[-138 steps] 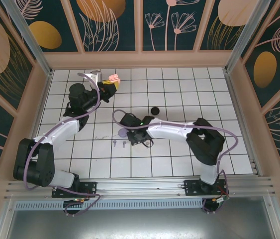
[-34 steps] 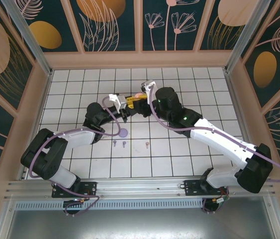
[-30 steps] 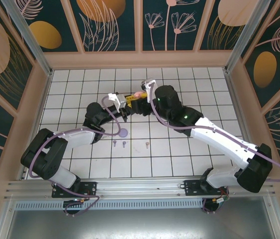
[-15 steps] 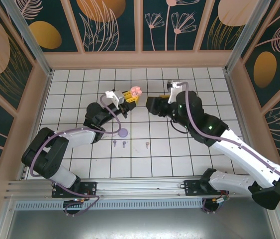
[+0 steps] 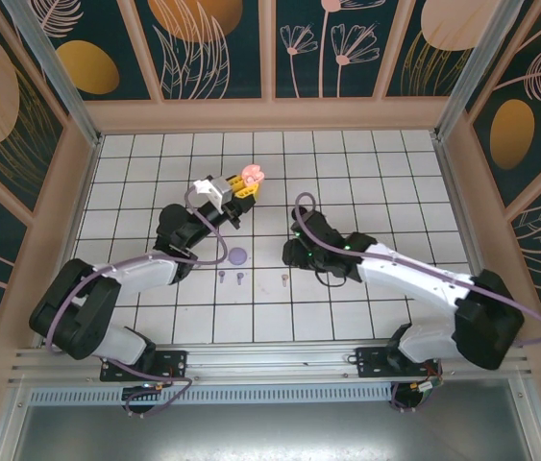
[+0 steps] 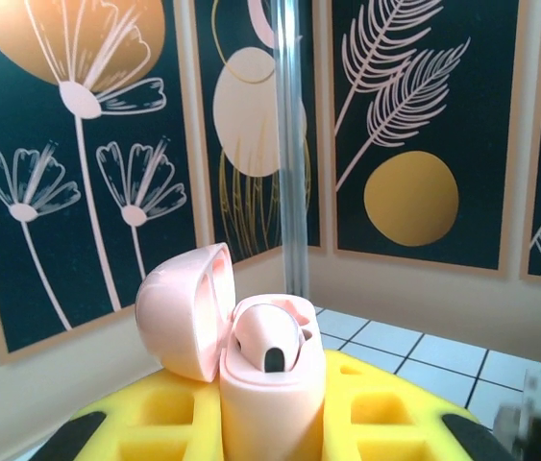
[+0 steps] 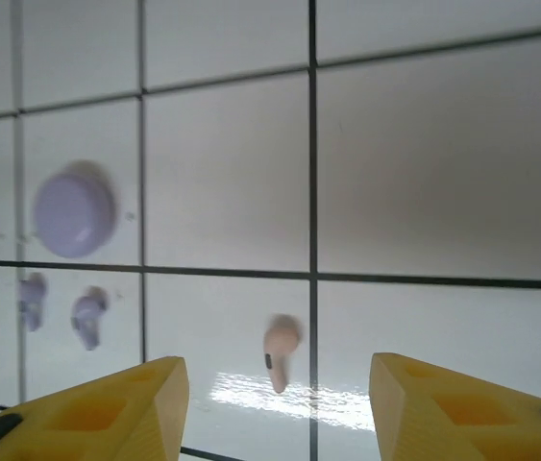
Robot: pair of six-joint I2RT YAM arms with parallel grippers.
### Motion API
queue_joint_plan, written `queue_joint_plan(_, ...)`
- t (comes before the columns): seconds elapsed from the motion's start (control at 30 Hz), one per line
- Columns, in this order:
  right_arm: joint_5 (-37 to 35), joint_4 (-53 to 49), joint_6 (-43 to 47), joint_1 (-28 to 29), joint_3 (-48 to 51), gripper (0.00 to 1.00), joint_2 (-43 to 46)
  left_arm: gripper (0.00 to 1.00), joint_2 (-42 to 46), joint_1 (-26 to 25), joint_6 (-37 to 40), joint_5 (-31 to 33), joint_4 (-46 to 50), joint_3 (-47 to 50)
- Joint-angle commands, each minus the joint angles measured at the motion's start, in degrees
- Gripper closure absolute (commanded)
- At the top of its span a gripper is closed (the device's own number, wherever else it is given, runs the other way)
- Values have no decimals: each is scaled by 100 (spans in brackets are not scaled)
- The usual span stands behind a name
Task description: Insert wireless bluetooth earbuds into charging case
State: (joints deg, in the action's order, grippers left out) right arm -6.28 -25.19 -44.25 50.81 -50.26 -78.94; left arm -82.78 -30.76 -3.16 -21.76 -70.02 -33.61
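My left gripper [image 5: 239, 188] is shut on the open pink charging case [image 5: 249, 178] and holds it up above the tiles at the back. In the left wrist view the case [image 6: 270, 394] stands between the yellow fingers [image 6: 385, 413] with its lid [image 6: 182, 307] swung back. One pink earbud [image 6: 268, 338] sits in it. A second pink earbud [image 7: 282, 348] lies loose on a white tile [image 5: 282, 279]. My right gripper [image 7: 278, 403] hovers just above it, open, with a yellow finger [image 7: 107, 413] on either side and no contact. In the top view the right gripper [image 5: 289, 259] is at mid-floor.
A round purple case [image 5: 239, 256] lies shut on the tiles left of the right gripper, also in the right wrist view [image 7: 75, 213]. Two purple earbuds [image 5: 222, 278] [image 5: 239, 278] lie just in front of it. Patterned walls enclose the floor.
The right arm has drawn back from the pink case and swung down and toward the front, over the loose pink earbud. The left gripper has shifted the case slightly left.
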Motion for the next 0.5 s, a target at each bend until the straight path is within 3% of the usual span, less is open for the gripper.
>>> queue_joint_plan(0.0, -60, -243, -338, 146, -218, 49, -443, 100, 208, -8, 246, 288, -77, 169)
queue_joint_plan(0.47, 40, -273, -388, 381, -759, 58, -1701, 100, 412, 36, 165, 574, -220, 415)
